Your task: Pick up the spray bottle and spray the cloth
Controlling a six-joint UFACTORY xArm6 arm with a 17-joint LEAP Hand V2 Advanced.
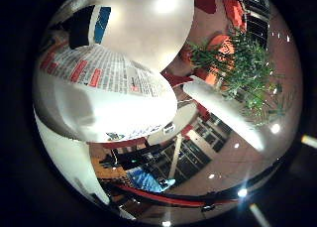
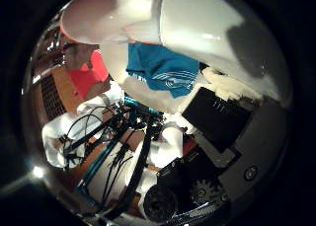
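The white spray bottle (image 1: pixel 99 88) fills much of the right little finger side palm view, close against the palm, with its printed label facing the camera. In the right thumb side palm view large white parts (image 2: pixel 197 29) and a wrinkled blue cloth with white print can be seen. My hand (image 2: pixel 212 122) shows there as white and black parts, with one white finger (image 2: pixel 176 142) bent. A red-orange piece (image 2: pixel 89 73) sits next to the bottle; I cannot tell what it is.
A green leafy plant (image 1: pixel 243 63) stands in the room beyond the bottle. A long white part (image 1: pixel 233 110) reaches across in front of it. A brown slatted surface (image 2: pixel 57 100) lies behind the hand. Room lights show at the far edge.
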